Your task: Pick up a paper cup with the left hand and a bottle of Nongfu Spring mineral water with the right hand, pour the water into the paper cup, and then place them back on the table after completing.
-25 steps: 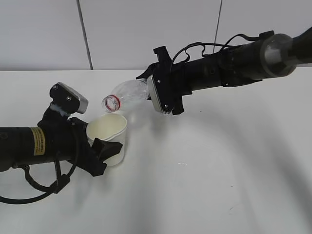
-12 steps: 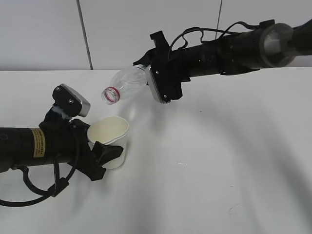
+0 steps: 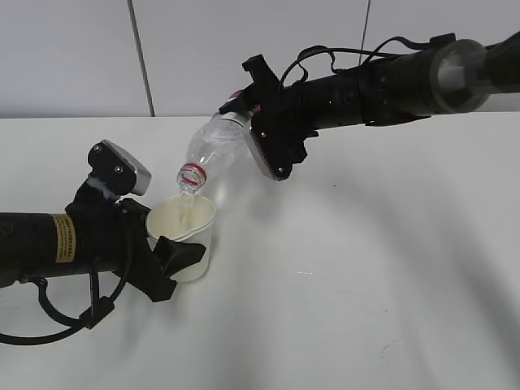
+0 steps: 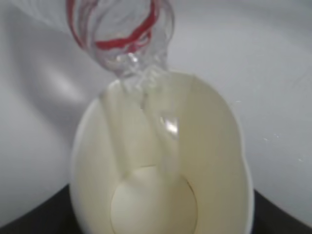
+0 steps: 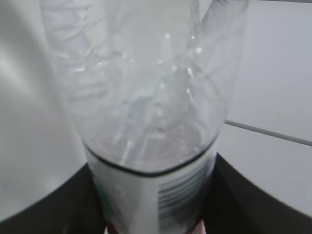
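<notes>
My left gripper is shut on a cream paper cup and holds it upright at the left of the white table. My right gripper is shut on a clear water bottle with a red neck ring, tilted mouth-down over the cup. Water runs from the bottle's mouth into the cup in the left wrist view. The right wrist view shows the bottle's body and label between the black fingers.
A grey wall with vertical seams stands behind the table. The right arm's cables loop above the arm. Bare tabletop lies to the right and front of the cup.
The bottle has tipped further down and its mouth has dropped to just over the cup's rim. Water now flows into the cup. The left arm has barely moved.
</notes>
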Controlling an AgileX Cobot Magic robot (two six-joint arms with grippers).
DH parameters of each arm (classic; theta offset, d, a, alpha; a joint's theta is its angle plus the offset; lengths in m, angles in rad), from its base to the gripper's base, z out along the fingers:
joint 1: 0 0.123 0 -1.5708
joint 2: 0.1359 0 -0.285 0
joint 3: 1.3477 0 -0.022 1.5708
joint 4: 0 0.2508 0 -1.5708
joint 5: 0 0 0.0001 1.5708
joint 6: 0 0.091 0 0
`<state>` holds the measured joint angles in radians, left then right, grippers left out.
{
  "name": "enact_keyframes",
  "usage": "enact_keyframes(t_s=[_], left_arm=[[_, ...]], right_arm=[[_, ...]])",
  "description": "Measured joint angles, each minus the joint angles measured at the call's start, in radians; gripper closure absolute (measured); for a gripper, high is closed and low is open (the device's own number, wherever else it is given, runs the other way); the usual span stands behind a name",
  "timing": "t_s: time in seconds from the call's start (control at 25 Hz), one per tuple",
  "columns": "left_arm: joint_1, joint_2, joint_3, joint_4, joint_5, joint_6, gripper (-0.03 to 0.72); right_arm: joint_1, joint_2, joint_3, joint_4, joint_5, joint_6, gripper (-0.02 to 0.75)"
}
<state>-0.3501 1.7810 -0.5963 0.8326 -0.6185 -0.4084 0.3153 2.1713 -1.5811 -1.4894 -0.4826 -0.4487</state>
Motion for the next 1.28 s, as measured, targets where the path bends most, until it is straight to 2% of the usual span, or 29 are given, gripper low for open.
enact_keyframes(t_s=[1.28], left_arm=[[0.0, 0.0, 0.0, 0.052, -0.017, 0.0, 0.275]], right_arm=[[0.0, 0.0, 0.0, 0.0, 0.001, -0.057, 0.368]])
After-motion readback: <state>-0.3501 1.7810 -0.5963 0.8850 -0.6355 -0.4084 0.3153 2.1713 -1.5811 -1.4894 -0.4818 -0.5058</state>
